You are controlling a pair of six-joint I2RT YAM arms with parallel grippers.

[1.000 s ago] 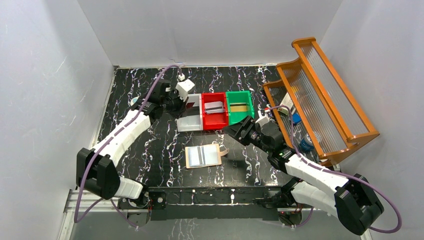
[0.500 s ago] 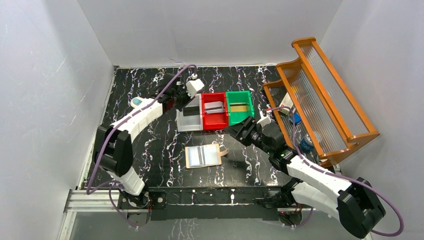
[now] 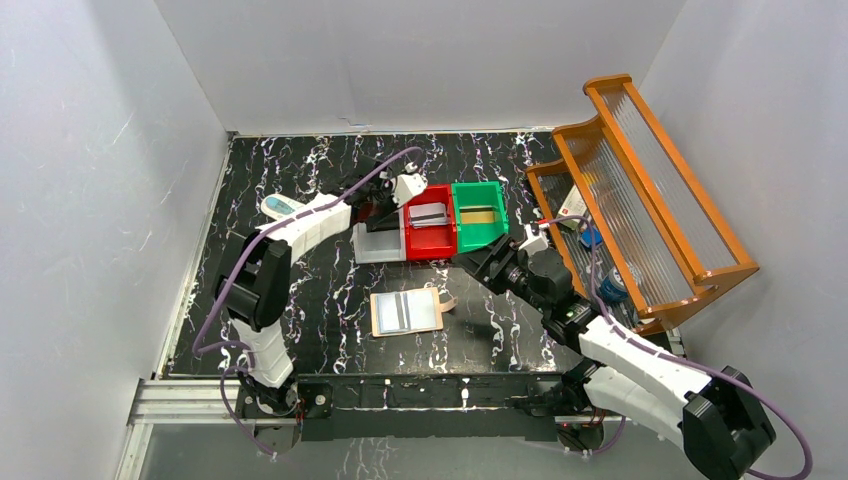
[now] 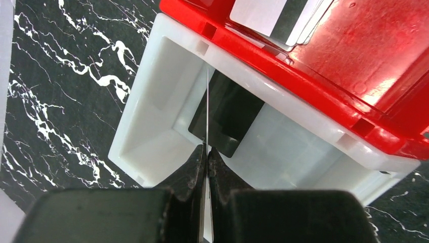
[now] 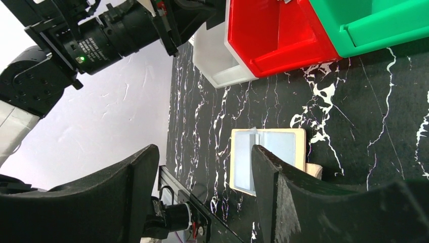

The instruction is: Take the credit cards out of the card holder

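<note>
Left tool (image 4: 206,152) pinches a card (image 4: 207,109) edge-on above the white bin (image 4: 144,96); a black card (image 4: 230,119) lies inside. I'd lower before letting go, so it drops flat. Right tool (image 5: 202,154) gapes, empty. Card holder (image 3: 405,312) lies open mid-desk (image 3: 300,290).

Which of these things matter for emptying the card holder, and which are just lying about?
Job: card holder, lying open; card pinched in left gripper; silvery cards in red bin; gold card in green bin; white bin.
Lying about: wooden rack; small boxes on it.
</note>
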